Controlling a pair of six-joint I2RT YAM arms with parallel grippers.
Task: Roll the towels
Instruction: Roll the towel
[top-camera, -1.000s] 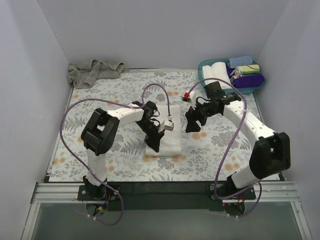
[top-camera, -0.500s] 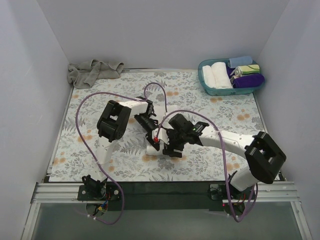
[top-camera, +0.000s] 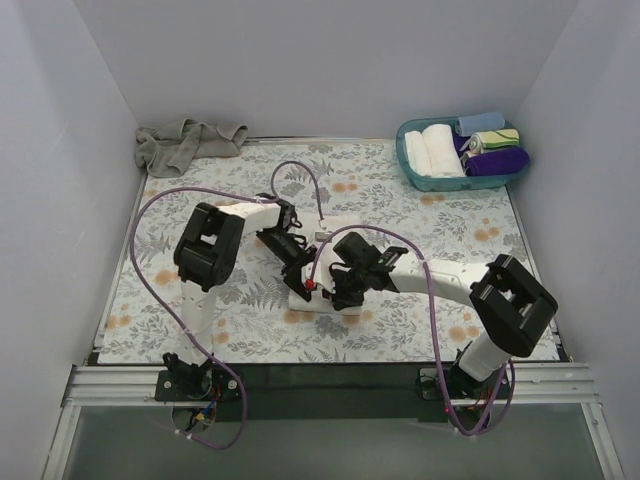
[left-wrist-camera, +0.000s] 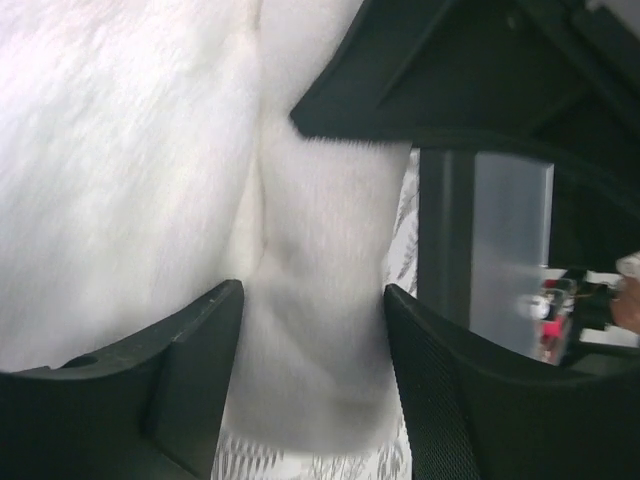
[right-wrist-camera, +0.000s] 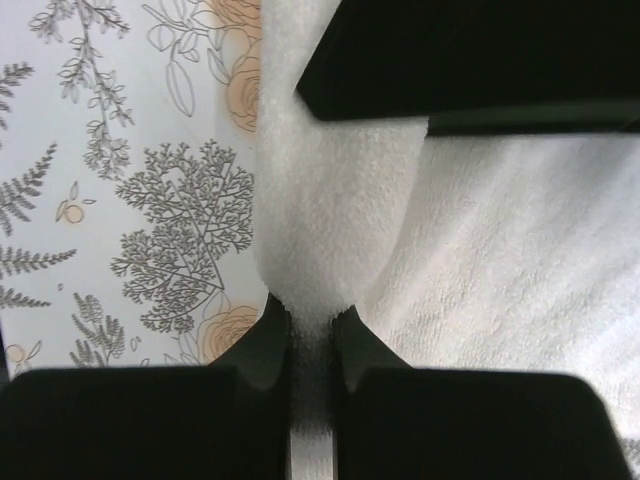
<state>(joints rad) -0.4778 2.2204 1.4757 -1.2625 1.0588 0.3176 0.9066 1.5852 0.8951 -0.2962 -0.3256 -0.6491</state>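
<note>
Right hand (right-wrist-camera: 312, 345) first: its fingers (right-wrist-camera: 250, 385) are squeezed almost together. A thin ridge of the white towel (right-wrist-camera: 500, 260) is nipped between the tips, and the cloth puckers up out of the pinch. On one side of that ridge the wrist view shows the flower-printed worktop (right-wrist-camera: 120, 200); on the other is the flat nap of the towel.

Over to the left hand (left-wrist-camera: 315, 380): its fingers (left-wrist-camera: 180, 370) stand spread, with a soft hump of the same white towel bulging up between them. Whether the pads actually press the cloth, I cannot tell. A dark block, too close to identify, fills the top of that wrist view.

From above, both hands crowd low over the one towel. The left hand is on the side farther from the teal basket (top-camera: 440, 183), and the right hand is just beside it.

The white towel itself lies as a compact folded pad, well apart from the basket, down toward the arm bases and off to the basket's left. The grey towel (top-camera: 185, 142) sits crumpled along the same far edge as the basket, right across from it at the opposite corner.

Inside the basket lie rolled cloths side by side: a fat white roll (top-camera: 428, 148), a blue one (top-camera: 480, 122), a green-striped one (top-camera: 494, 138) and a purple one (top-camera: 497, 161).
</note>
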